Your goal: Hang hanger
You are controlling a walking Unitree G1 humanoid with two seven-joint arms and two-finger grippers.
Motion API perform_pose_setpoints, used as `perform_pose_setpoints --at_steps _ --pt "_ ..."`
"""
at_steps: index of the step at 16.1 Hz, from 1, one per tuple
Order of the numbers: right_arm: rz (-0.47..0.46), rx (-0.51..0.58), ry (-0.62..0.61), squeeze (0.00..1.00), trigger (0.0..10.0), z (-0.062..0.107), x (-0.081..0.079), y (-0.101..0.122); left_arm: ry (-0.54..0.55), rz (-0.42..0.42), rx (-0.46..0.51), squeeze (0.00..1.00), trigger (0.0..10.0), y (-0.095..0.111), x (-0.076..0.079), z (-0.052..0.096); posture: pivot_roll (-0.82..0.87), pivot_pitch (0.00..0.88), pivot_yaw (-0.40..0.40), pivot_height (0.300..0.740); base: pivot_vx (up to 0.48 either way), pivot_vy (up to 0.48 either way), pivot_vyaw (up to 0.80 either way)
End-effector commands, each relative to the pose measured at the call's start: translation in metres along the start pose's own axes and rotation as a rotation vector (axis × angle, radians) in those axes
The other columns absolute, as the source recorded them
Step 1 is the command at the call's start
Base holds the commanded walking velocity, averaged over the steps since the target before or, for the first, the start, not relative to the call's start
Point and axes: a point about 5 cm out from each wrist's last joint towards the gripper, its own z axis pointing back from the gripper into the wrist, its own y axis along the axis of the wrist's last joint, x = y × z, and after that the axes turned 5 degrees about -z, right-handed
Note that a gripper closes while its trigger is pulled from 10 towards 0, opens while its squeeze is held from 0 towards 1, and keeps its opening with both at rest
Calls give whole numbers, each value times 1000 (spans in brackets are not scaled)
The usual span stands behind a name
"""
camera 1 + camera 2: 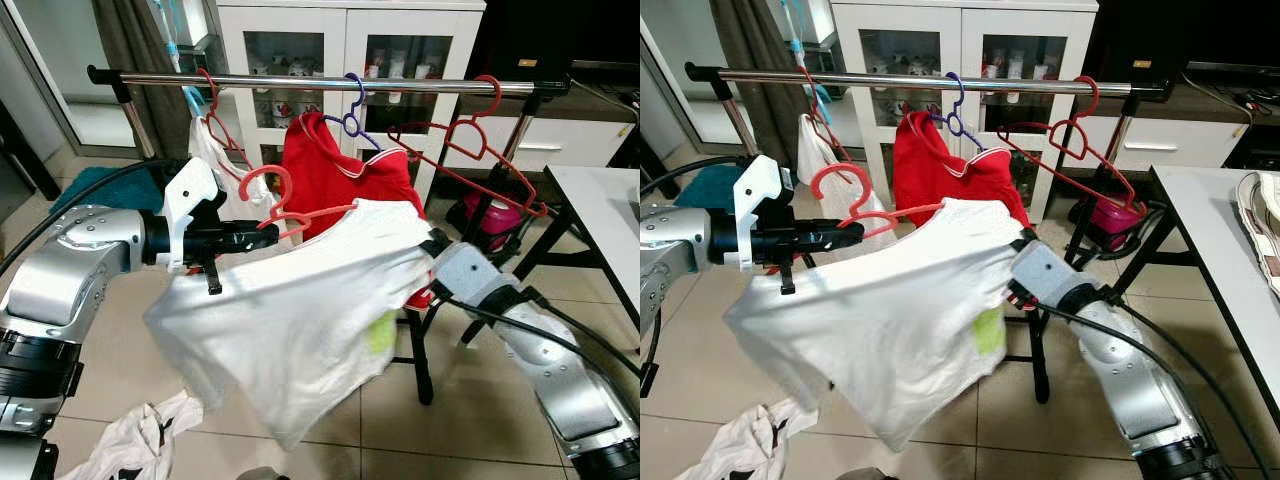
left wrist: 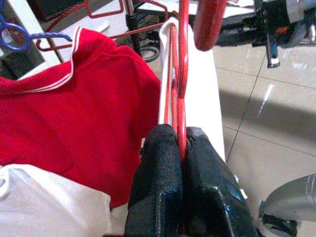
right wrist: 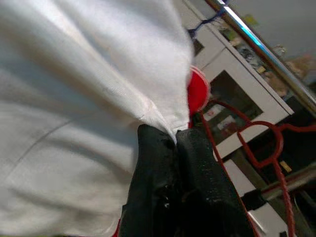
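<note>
Left gripper [image 2: 180, 148] is pinched tight on the thin red plastic hanger [image 1: 268, 190], holding it up below the chrome clothes rail [image 1: 330, 83], at about 7 o'clock from the purple hanger [image 1: 352, 110] hooked there. Right gripper [image 3: 175, 136] is clamped on the edge of the white cotton shirt [image 1: 300, 310] draped over that red hanger. A red shirt with white trim [image 1: 335, 170] hangs behind, and one empty red hanger sits at 3 o'clock along the rail. A white cloth [image 1: 135, 440] lies on the tiled floor [image 1: 480, 420].

White shirt [image 1: 300, 310] hides most of the red hanger [image 1: 275, 200].
</note>
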Motion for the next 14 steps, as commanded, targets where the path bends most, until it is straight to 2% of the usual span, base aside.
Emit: perform_pose_setpoints --at_steps 1,3,5,7,9,11,13,14 --pt "-40 -13 -106 0 0 3 19 -5 35 -54 -32 0 0 4 -9 10 -45 0 49 740 0 0 0" --pt "-88 -27 -174 0 0 5 29 -10 3 -82 -93 0 0 -4 -10 14 -45 0 53 740 0 0 0" --pt "-136 -55 -238 0 0 7 43 -18 -103 -92 -144 0 0 -11 -3 22 -47 0 56 740 0 0 0" --pt "-138 -64 -257 0 0 8 49 -21 -174 -98 -170 0 0 -12 1 27 -47 0 56 740 0 0 0" --pt "-144 -63 -260 0 0 8 49 -21 -229 -89 -144 0 0 -11 5 27 -47 0 56 740 0 0 0" --pt "-168 -50 -237 0 0 6 46 -20 -232 -125 -161 0 0 -12 5 24 -46 0 55 740 0 0 0" --pt "-203 -42 -152 0 275 4 34 -19 -214 -126 -93 0 0 -6 3 21 -49 0 56 740 0 0 0" --pt "-252 -95 14 0 10000 7 10 -26 -224 -127 -74 0 0 -3 2 21 -51 0 57 740 0 0 0"
